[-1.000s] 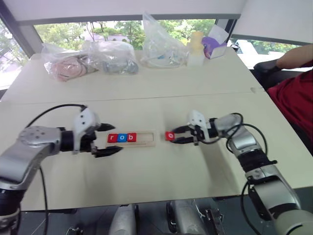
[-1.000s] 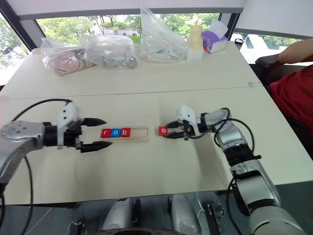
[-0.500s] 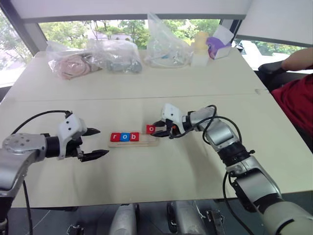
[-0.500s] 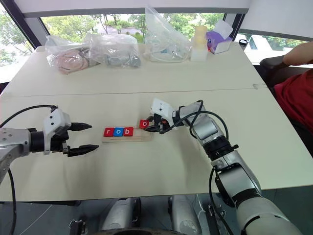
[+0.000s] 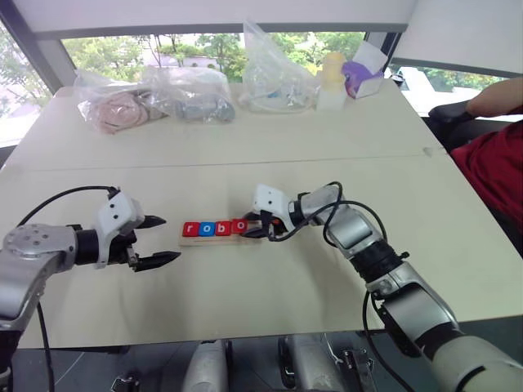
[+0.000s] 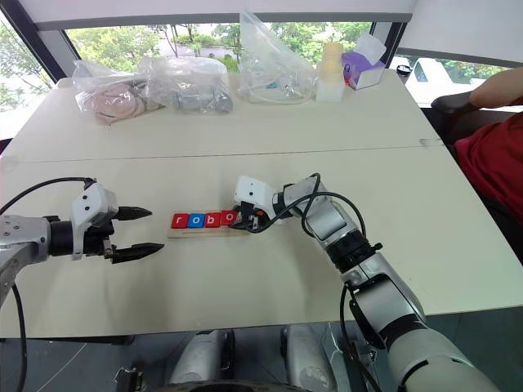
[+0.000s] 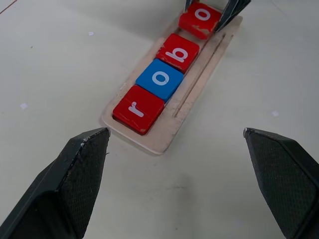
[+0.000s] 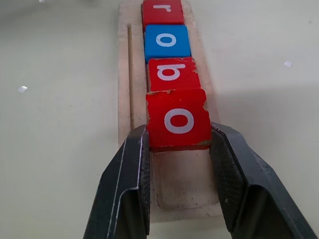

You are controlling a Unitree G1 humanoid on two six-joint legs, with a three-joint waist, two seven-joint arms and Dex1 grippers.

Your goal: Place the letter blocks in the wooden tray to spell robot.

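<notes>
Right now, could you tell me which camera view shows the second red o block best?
The right wrist view: the red o block sits large between the right gripper fingers, over the wooden tray. The left wrist view shows it far off; the head views show it tiny.

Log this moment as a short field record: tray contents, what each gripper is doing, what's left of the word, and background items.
tray: wooden tray on the table
tiles seated: red r, blue o, red b
fourth tile: red o, over the slot next to b, between the fingers
right gripper: shut on the red o
left gripper: open, holding nothing, beside the r end of the tray
slot left: one bare space past the fourth tile
t tile: not seen
background: plastic bags, a person's arm
</notes>
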